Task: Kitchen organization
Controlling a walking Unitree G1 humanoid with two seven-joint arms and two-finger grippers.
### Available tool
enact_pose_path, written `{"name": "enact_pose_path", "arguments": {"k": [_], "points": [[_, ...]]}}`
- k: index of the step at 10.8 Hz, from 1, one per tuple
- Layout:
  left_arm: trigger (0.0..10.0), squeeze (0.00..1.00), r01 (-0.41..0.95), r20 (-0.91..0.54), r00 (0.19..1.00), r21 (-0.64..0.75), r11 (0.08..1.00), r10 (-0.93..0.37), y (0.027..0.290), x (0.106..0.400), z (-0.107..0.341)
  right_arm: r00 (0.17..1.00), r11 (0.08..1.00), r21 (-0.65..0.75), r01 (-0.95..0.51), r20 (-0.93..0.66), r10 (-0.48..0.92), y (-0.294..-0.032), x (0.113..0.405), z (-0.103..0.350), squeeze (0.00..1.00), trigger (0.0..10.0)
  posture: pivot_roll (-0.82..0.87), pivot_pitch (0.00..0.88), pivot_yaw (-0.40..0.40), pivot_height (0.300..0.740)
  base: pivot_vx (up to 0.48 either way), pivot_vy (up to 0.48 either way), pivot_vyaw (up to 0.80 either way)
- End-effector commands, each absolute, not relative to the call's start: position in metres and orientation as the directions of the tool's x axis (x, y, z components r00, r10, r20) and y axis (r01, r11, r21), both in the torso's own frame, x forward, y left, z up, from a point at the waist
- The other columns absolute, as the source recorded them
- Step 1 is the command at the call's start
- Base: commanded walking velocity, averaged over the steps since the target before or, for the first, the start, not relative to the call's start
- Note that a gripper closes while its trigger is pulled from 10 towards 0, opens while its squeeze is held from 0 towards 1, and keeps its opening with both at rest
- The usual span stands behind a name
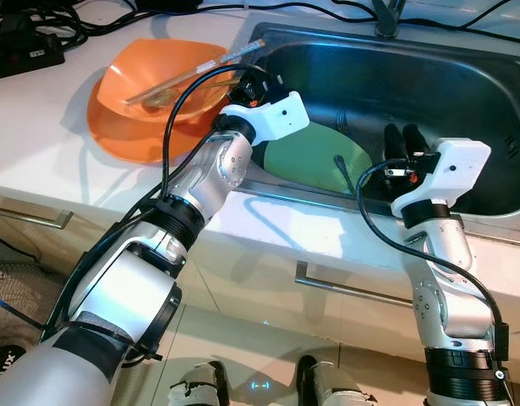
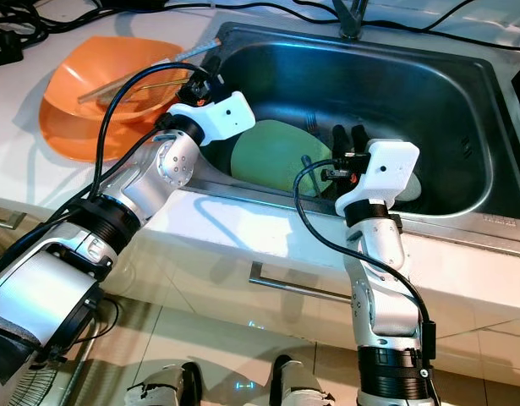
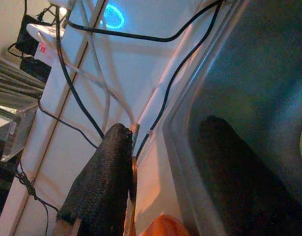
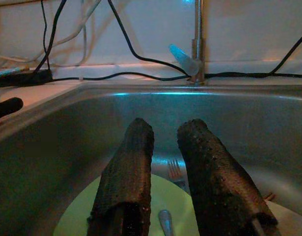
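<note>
1. Currently, the left gripper (image 3: 141,196) is held spread over the sink rim (image 1: 268,188), astride chopsticks (image 1: 171,78) in the orange bowl (image 1: 124,127).
2. The right gripper (image 4: 165,182) is kept slightly parted above the green plate (image 1: 314,156) and fork (image 4: 174,170), likely for pickup.

white counter (image 1: 40,127) with black cables (image 1: 40,21), drawer handles (image 1: 353,290) below, glossy floor.

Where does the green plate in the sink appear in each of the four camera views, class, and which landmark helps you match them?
Left eye view: green plate lies on the sink floor, between the two arms.
Right eye view: lower left of the basin, beside the right gripper.
Left wrist view: a pale green sliver at the picture's edge, probably the plate.
Right wrist view: below the fingers, a utensil handle on it.
Shared landmark: the steel sink.
</note>
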State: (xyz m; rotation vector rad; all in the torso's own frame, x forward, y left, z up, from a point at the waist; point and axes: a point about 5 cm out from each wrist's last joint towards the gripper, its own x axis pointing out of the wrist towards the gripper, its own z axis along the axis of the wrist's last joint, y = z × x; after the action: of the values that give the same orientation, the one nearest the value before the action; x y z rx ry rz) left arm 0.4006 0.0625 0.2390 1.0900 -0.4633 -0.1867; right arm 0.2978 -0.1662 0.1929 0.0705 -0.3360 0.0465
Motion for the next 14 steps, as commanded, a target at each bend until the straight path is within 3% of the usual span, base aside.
{"name": "enact_pose_path", "arguments": {"k": [1,8,9,14], "points": [[10.0,0.00,-0.112,0.306,0.879,0.878,0.465,-0.366,0.061,0.401,0.249,0.944,0.997,0.070,-0.041,0.330,0.016,-0.169,0.298,0.195,0.00,10.0,-0.01,0.211,0.010,0.740,0.000,0.000,0.00],[10.0,0.00,-0.153,0.330,0.892,0.864,0.479,-0.310,0.071,0.404,0.254,0.945,0.996,0.073,-0.041,0.326,0.016,-0.170,0.299,0.194,0.00,10.0,-0.01,0.213,0.004,0.740,0.000,0.000,0.00],[0.0,0.00,-0.152,0.329,0.893,0.863,0.481,-0.307,0.071,0.405,0.253,0.946,0.997,0.072,-0.041,0.324,0.016,-0.170,0.299,0.193,0.00,10.0,-0.01,0.213,0.004,0.740,0.000,0.000,0.00],[0.0,0.00,-0.154,0.330,0.892,0.864,0.479,-0.309,0.071,0.405,0.255,0.948,0.996,0.074,-0.042,0.317,0.016,-0.170,0.300,0.191,0.00,10.0,-0.01,0.206,0.003,0.740,0.000,0.000,0.00]]}}
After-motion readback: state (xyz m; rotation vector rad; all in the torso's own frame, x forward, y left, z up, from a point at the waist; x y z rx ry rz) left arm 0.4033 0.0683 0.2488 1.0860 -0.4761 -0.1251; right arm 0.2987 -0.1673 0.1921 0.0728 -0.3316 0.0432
